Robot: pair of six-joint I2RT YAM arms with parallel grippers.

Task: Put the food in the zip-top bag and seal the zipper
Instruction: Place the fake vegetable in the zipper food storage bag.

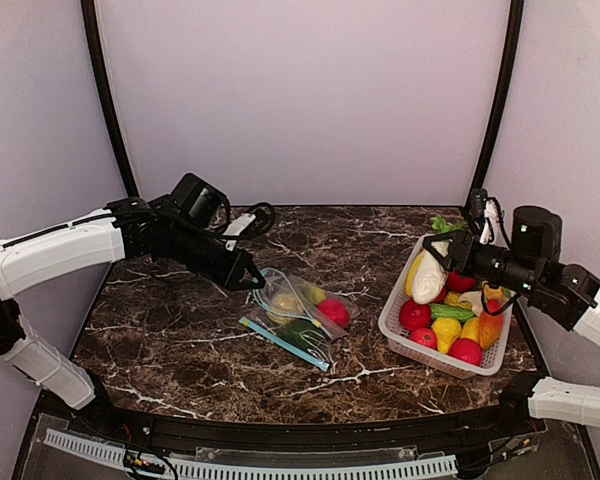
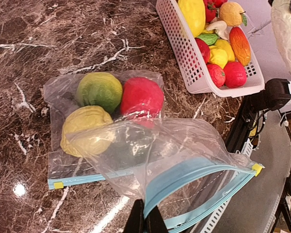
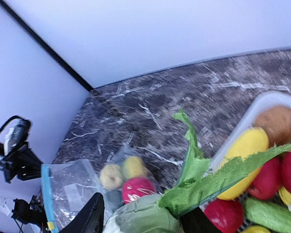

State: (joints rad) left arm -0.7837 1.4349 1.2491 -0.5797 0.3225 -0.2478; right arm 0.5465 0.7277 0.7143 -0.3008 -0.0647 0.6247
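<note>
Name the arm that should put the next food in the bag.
Right. The right end effector holds a leafy white vegetable above the basket, ready to carry over. The left end effector is shut on the bag rim, holding it open.

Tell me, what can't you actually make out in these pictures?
- Leafy vegetable between the right gripper's fingers: right wrist view, blurred and cut off by the bottom edge, so its kind is unclear.
- Dark item inside the zip-top bag: left wrist view, veiled by crumpled plastic.
- Left gripper: left wrist view, only its fingertips show above the bottom edge.
- Bottom of the basket: top view, buried under the toy fruits.
</note>
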